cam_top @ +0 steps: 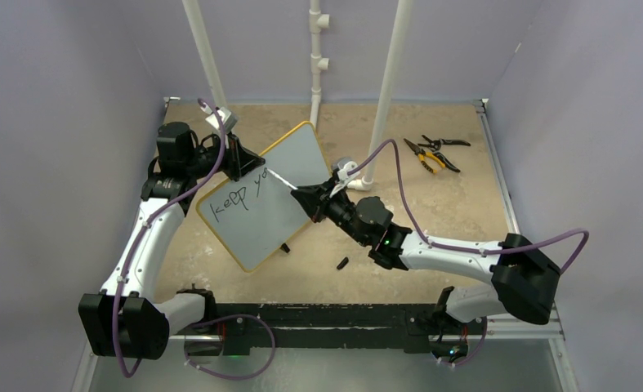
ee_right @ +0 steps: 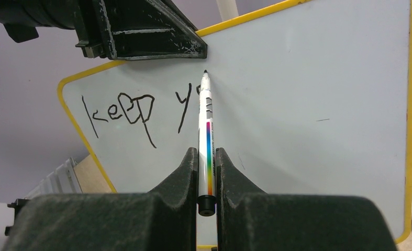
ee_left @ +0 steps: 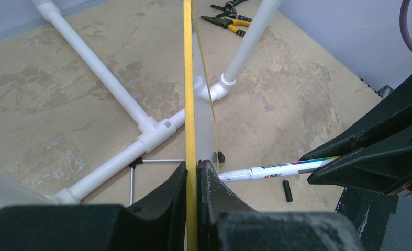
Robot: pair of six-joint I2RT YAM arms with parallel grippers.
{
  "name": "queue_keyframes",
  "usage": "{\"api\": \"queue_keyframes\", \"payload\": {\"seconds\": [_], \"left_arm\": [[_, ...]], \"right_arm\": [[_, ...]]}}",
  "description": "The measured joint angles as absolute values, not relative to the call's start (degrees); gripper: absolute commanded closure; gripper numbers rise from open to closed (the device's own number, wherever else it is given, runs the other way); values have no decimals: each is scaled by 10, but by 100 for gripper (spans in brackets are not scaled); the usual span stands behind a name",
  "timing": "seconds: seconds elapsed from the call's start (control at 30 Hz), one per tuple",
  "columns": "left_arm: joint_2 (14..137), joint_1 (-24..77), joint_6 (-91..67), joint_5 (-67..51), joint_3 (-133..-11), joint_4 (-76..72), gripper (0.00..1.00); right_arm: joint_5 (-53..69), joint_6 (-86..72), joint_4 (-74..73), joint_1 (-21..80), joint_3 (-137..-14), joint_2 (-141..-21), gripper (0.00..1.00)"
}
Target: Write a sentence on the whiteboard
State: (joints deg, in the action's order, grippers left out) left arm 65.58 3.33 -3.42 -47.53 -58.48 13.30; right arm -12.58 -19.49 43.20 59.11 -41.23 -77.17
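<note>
The whiteboard [cam_top: 270,222] leans tilted over the tan surface [cam_top: 457,216], left of centre. The left hand [ee_left: 192,168] is clamped on its yellow frame and needs a firm grip to take the writing pressure. The right hand [ee_right: 207,155] is clenched on the marker [ee_right: 204,112], whose tip is at the board beside the sentence [ee_right: 133,109] (only "keep yo" is written). Light pressure and small strokes would suit, leaving room for a second line.

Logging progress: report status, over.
Left claw clamps whiteboard edge. Right claw grips marker, tip at whiteboard. Sentence reads "keep yo", unfinished. Nothing blocking.
</note>
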Motion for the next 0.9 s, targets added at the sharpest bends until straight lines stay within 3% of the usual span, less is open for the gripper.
{"api": "queue_keyframes", "payload": {"seconds": [0.9], "left_arm": [[656, 30, -34, -475, -585, 133, 100]], "right_arm": [[-124, -201, 417, 585, -403, -775, 100]]}}
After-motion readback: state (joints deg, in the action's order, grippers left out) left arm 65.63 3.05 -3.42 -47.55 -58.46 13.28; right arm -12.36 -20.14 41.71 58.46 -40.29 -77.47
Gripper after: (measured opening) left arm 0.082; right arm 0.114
